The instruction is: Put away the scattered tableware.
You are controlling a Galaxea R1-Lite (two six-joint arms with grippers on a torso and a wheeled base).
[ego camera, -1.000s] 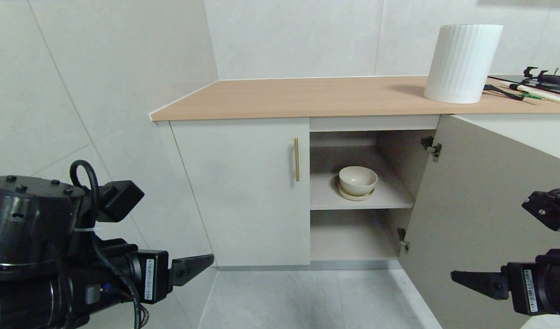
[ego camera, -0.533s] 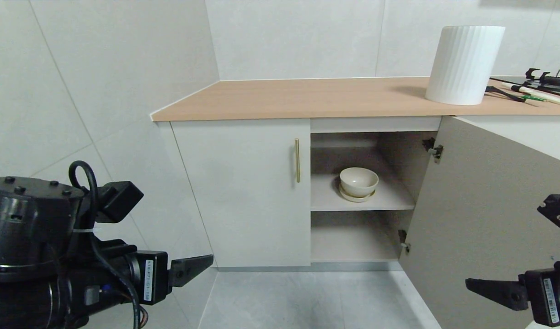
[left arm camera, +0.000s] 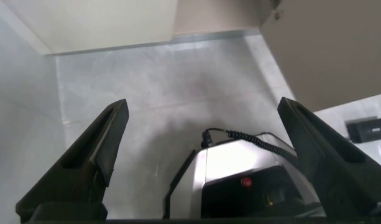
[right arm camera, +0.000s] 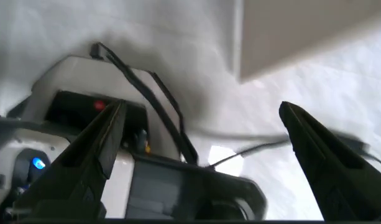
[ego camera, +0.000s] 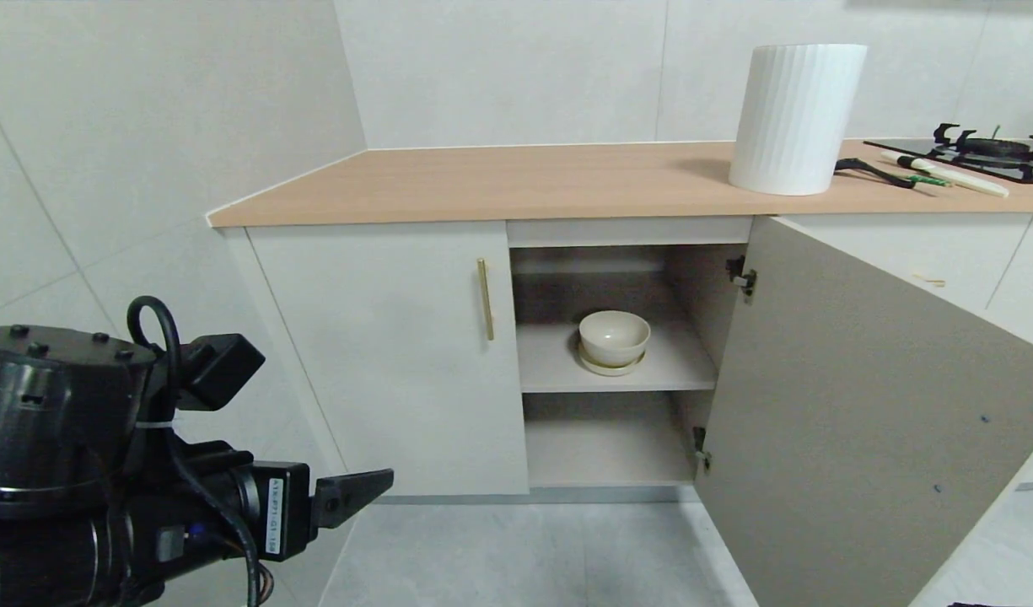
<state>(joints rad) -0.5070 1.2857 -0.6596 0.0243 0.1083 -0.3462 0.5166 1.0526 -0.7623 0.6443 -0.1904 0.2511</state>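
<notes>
Left claw and right claw gape apart — bowl (on a saucer) sits inside the cabinet

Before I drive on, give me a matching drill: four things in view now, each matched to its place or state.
Things:
1. bowl
2. white ribbed container
3. right cupboard door
4. left cupboard door

Place or state:
A. swung open
B. standing on the wooden counter
C. shut
D. on the upper shelf inside the cupboard

Pairs: 1-D, 2-B, 3-A, 4-C
</notes>
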